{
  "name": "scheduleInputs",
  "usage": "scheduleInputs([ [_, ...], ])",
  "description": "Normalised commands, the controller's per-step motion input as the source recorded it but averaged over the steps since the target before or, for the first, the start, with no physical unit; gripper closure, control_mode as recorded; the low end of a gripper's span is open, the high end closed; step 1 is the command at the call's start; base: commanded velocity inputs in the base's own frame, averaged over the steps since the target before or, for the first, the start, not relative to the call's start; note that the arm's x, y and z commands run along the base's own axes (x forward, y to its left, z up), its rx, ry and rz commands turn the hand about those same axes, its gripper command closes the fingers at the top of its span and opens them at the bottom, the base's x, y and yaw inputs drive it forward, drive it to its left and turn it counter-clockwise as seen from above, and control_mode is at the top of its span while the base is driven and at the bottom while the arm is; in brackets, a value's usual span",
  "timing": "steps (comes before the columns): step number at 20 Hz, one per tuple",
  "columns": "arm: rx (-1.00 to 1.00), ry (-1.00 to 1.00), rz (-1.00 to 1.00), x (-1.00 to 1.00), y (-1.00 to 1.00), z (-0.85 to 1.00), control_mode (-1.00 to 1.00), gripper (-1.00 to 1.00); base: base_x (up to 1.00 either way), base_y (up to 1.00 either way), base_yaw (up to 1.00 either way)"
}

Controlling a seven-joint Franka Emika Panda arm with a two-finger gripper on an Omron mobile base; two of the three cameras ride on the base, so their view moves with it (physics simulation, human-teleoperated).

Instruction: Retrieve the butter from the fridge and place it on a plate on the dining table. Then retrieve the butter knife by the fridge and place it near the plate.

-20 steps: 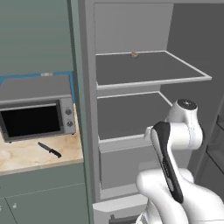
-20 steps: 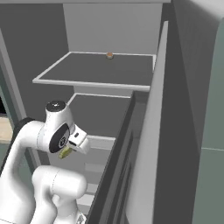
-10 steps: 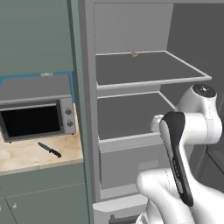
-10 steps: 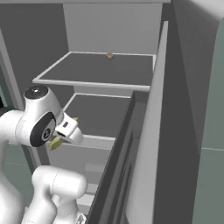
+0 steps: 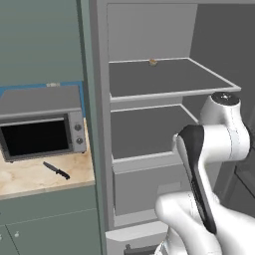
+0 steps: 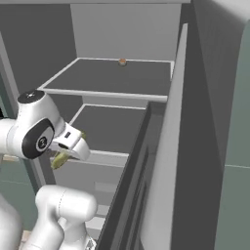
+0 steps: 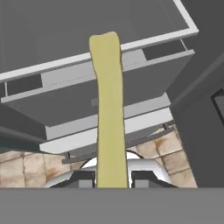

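Hand view: the butter (image 7: 108, 109) runs up from between the finger tips of the gripper (image 7: 112, 178), clamped on it.
Fridge (image 5: 149, 124): open, the gripper just outside its lower shelf.
Butter knife (image 5: 56, 170): on the worktop (image 5: 35, 177), left of the fridge.

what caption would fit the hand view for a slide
Gripper holds the pale yellow butter stick upright in front of the open fridge's grey shelves and lower drawer, tiled floor below.
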Motion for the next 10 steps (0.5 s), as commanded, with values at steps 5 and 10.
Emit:
scheduleInputs([
  [5, 0.02, 0.07, 0.01, -0.04, 0.0, -0.01, -1.0, 1.0, 0.0, 0.0, 0.0],
  [10, 0.0, 0.0, 0.0, 0.0, 0.0, 0.0, -1.0, 1.0, 0.0, 0.0, 0.0],
])
